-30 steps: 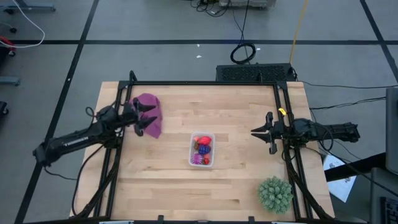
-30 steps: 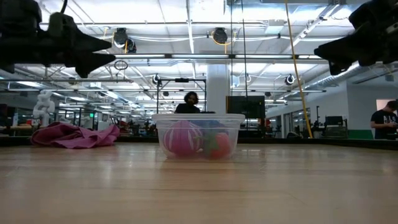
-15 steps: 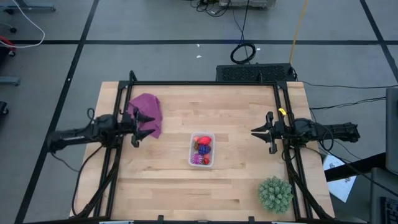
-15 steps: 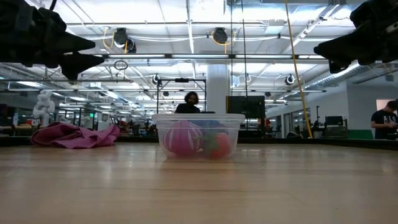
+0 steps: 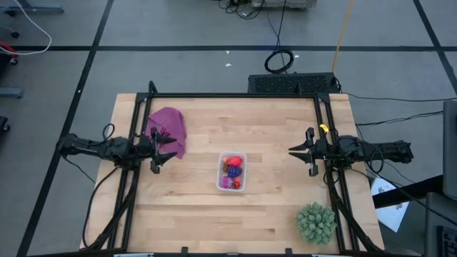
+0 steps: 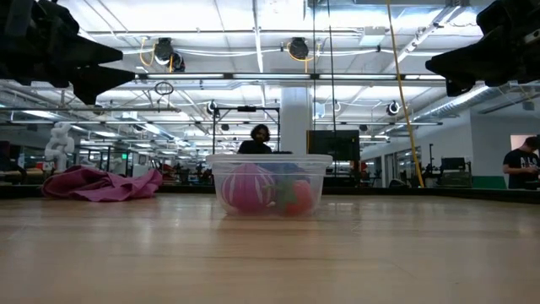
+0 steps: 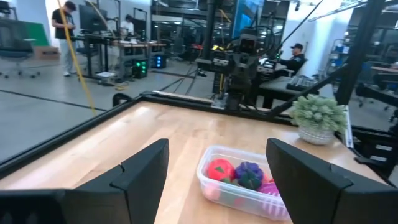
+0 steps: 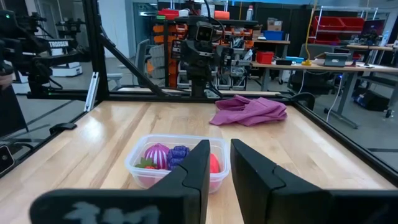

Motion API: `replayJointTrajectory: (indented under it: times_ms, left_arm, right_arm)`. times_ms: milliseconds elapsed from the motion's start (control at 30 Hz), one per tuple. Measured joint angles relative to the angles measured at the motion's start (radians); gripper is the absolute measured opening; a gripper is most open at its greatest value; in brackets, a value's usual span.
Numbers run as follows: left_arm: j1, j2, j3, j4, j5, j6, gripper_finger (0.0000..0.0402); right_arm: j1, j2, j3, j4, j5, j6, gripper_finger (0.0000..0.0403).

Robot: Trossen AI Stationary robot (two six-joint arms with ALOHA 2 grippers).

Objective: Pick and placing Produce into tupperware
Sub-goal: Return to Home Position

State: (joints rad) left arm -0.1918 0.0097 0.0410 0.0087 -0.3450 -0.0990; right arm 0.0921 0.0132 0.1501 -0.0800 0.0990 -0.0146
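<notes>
The tupperware (image 5: 232,172) is a small clear tub standing on its base mid-table, also seen in the low view (image 6: 269,183). Inside it lies the produce: a red piece (image 7: 219,169), a dark purple one (image 7: 249,175) and a spiky magenta one (image 8: 156,154). My left gripper (image 5: 168,148) hovers open above the table's left side, pointing toward the tub, its fingers wide apart in the left wrist view (image 7: 217,143). My right gripper (image 5: 290,151) hovers above the right side, also facing the tub, its fingers (image 8: 219,142) drawn together with only a narrow slit. Neither touches anything.
A magenta cloth (image 5: 170,128) lies crumpled at the far left of the table, just beyond my left gripper. A green potted plant (image 5: 315,223) sits at the near right corner. Black frame rails (image 5: 235,96) edge the table. People stand in the room beyond (image 6: 260,139).
My left arm has swung toward the table's near edge. Its gripper has moved a little toward the near edge, staying high above the table. My right arm, the tub and the produce have kept still.
</notes>
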Motion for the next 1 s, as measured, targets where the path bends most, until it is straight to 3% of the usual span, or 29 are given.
replayJointTrajectory:
  times_ms: [233,467,1000]
  left_arm:
    - [-0.027,0.0,0.0,0.025,-0.001,-0.01,0.0273]
    - [-0.027,0.005,0.0,0.018,0.03,-0.041,0.0273]
    - [-0.027,0.005,0.0,0.017,0.029,-0.042,0.0273]
  right_arm:
    - [0.0,0.0,0.0,0.0,0.0,-0.039,0.0057]
    - [0.0,0.0,0.0,-0.001,0.001,0.055,0.0057]
    - [0.0,0.0,0.0,-0.002,0.001,0.055,0.0057]
